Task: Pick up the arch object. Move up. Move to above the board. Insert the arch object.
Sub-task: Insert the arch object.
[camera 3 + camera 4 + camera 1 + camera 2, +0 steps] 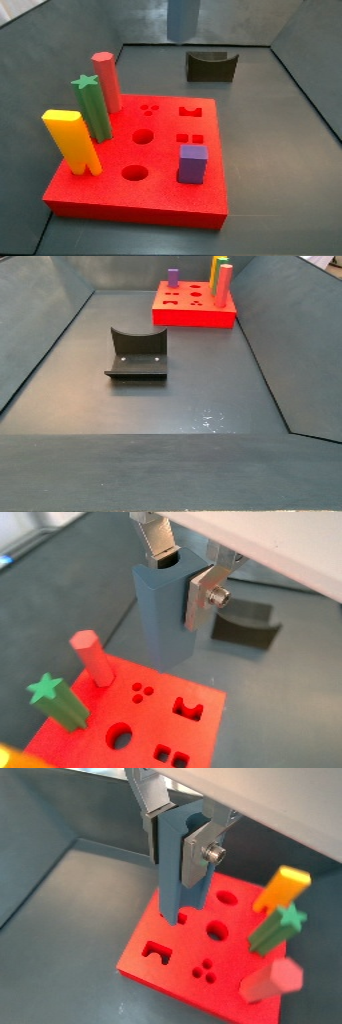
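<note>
Along the left edge of the red board (134, 205), in a side view, stand 3 pegs: a yellow peg (70, 140), a green star peg (91, 105) and a red cylinder (106, 80). Each is seated upright in its own hole, which leaves the middle of the slab bare. Right of them the open holes show, among them an arch-shaped hole (191, 110) that is probably the target. A short purple block (193, 164) stands near the front.

Further right and behind the board, the blue-grey post (182, 18) hangs upright, clear of the floor, with only its lower end in that frame. It hangs near the board's far edge, though I cannot tell whether it is over the slab yet. The gripper (181, 570) is clamped on the post's upper part, 1 of its fingers (201, 600) flat on each side, so the post stays vertical for a straight drop. Rightmost is the dark fixture (210, 66), empty on the floor.
</note>
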